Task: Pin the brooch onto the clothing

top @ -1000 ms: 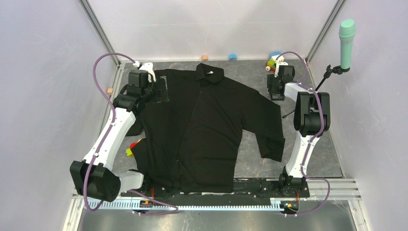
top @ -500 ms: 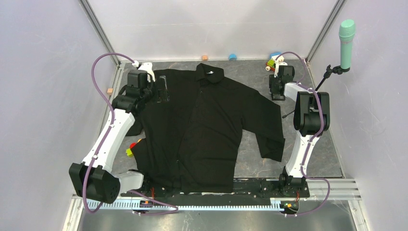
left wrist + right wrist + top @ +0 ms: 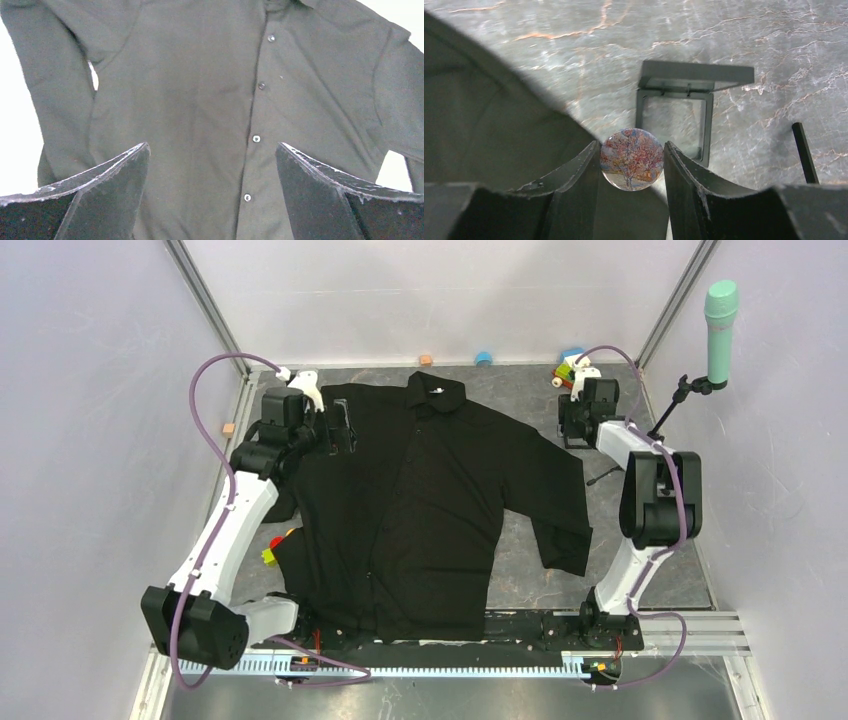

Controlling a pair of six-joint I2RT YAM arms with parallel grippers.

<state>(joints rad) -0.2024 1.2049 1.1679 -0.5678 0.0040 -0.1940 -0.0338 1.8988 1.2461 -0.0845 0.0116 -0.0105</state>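
Note:
The black collared shirt (image 3: 440, 500) lies spread flat on the table, its button placket showing in the left wrist view (image 3: 255, 110). My left gripper (image 3: 335, 425) hangs open over the shirt's left shoulder; its jaws stand wide apart with nothing between them (image 3: 212, 165). My right gripper (image 3: 575, 425) is at the far right, beside the shirt's right shoulder. It is shut on the brooch (image 3: 632, 158), a small round disc with a pink tree picture, held above the table. An edge of the shirt (image 3: 484, 110) shows at the left of the right wrist view.
An open small black square frame box (image 3: 676, 117) lies on the marbled table just beyond the brooch. A thin black rod (image 3: 805, 152) lies to its right. Small toys (image 3: 570, 365) sit at the back right, others (image 3: 275, 545) by the left sleeve. A green microphone (image 3: 720, 330) stands at right.
The right arm's elbow has swung down and to the right, its gripper staying near the box. The left gripper has stayed almost still over the shirt's left shoulder.

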